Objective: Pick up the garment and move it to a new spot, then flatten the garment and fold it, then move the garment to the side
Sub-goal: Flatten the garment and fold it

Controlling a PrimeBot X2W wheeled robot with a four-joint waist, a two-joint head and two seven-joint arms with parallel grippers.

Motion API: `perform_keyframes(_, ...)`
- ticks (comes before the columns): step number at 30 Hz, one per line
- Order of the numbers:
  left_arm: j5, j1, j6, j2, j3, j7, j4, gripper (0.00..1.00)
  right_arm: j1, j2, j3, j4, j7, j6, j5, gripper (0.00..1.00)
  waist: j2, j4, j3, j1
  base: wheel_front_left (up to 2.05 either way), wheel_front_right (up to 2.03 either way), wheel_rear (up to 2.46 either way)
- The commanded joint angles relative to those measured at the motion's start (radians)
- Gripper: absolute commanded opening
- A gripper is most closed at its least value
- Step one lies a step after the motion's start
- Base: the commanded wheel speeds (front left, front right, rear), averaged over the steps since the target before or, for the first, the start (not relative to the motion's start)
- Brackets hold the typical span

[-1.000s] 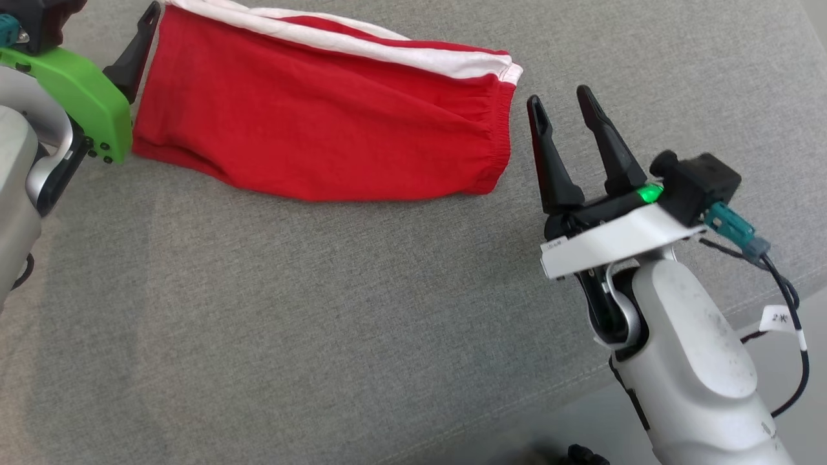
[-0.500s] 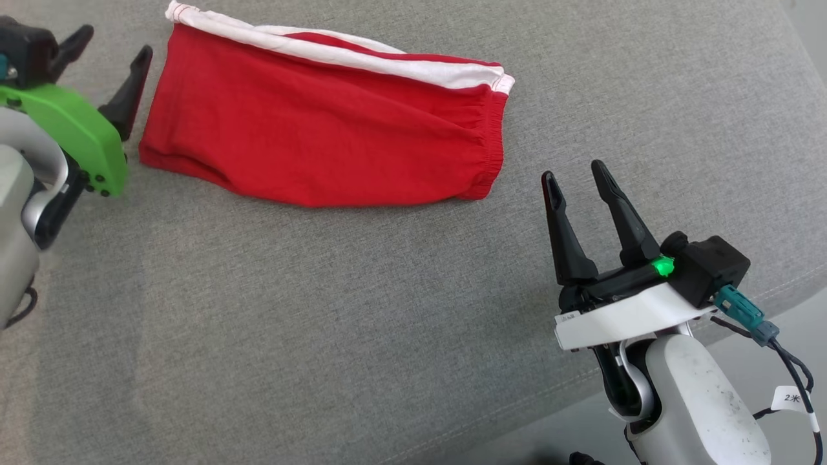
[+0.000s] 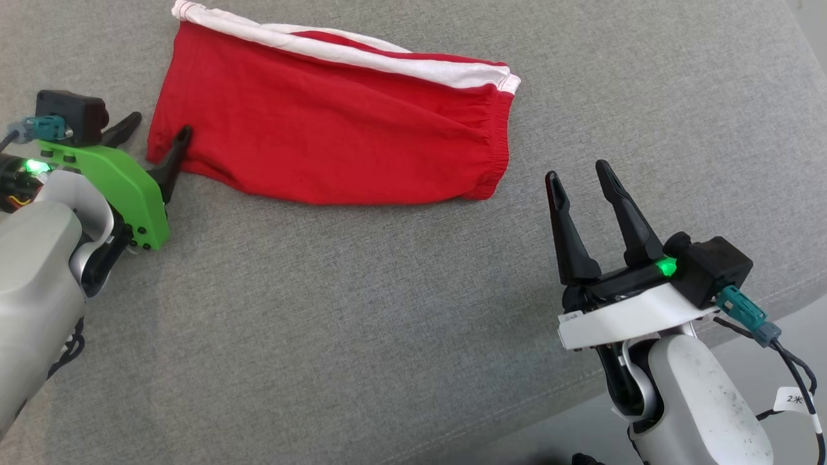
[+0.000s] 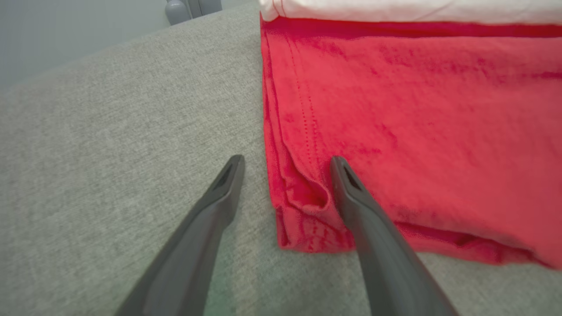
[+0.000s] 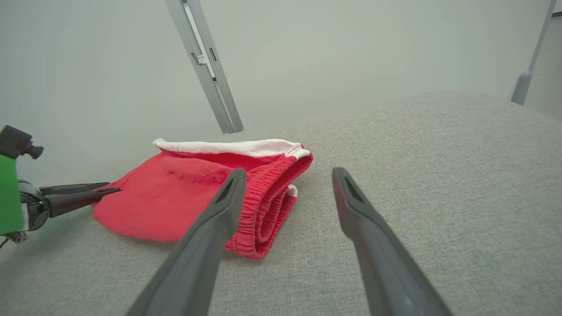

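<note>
The left gripper [image 3: 158,129], wide, straddles the shorts [image 3: 336,142] at a corner, likely to pinch it. The right gripper [image 3: 576,171] hovers wide, apart.

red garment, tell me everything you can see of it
The red garment looks like soft cotton shorts, folded flat into a long shape on the grey fabric surface. A white band runs along its far edge, a gathered elastic waistband forms its right end, a stitched hem its left. It is lightly creased. The open left gripper straddles its near-left corner, one finger over the cloth; nothing grips it.
</note>
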Motion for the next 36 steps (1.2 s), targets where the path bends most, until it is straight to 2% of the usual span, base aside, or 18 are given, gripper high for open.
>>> perform_keyframes(1,-0.004,0.018,0.002,-0.004,0.000,-0.005,0.008,1.00,0.003,-0.001,-0.004,0.003,-0.003,-0.001,-0.007,1.00,0.0000,-0.001,0.000,0.0000,0.00,0.00,0.00)
perform_keyframes(5,-0.025,0.042,0.002,-0.025,-0.007,0.020,0.026,1.00,0.002,-0.002,-0.011,0.009,-0.003,-0.001,-0.016,1.00,0.0000,-0.003,-0.004,0.0000,0.00,0.00,0.00)
perform_keyframes(6,-0.028,0.050,0.002,-0.030,-0.009,0.032,0.030,0.77,0.003,-0.001,-0.013,0.010,-0.003,-0.001,-0.017,1.00,0.0000,-0.003,-0.006,0.0000,0.00,0.00,0.00)
perform_keyframes(7,-0.030,0.061,0.002,-0.036,-0.012,0.044,0.030,0.43,0.005,-0.001,-0.014,0.011,-0.003,-0.001,-0.019,1.00,0.0000,-0.002,-0.009,0.0000,0.00,0.00,0.00)
perform_keyframes(8,-0.029,0.065,0.001,-0.039,-0.014,0.049,0.028,0.18,0.007,-0.001,-0.016,0.011,-0.003,-0.001,-0.020,1.00,0.0000,-0.002,-0.011,0.0000,0.00,0.00,0.00)
perform_keyframes(9,-0.024,0.069,0.001,-0.043,-0.016,0.049,0.023,0.00,0.008,-0.001,-0.018,0.011,-0.003,-0.001,-0.023,1.00,0.0000,-0.001,-0.014,0.0000,0.00,0.00,0.00)
perform_keyframes(15,-0.004,0.076,0.001,-0.058,-0.018,-0.002,0.020,0.00,0.021,-0.001,-0.021,0.014,-0.003,-0.001,-0.026,1.00,0.0000,0.017,-0.052,0.0000,0.00,0.00,0.00)
perform_keyframes(24,-0.059,0.148,0.001,-0.108,0.001,-0.083,-0.010,0.00,0.081,-0.002,-0.048,0.050,-0.003,-0.001,-0.018,1.00,0.0000,0.071,-0.167,0.0000,0.00,0.00,0.00)
perform_keyframes(36,-0.070,0.292,0.015,-0.159,0.027,-0.118,-0.020,0.00,0.189,-0.002,-0.108,0.071,-0.003,-0.001,-0.001,1.00,0.0000,0.142,-0.276,0.0000,0.00,0.00,0.00)
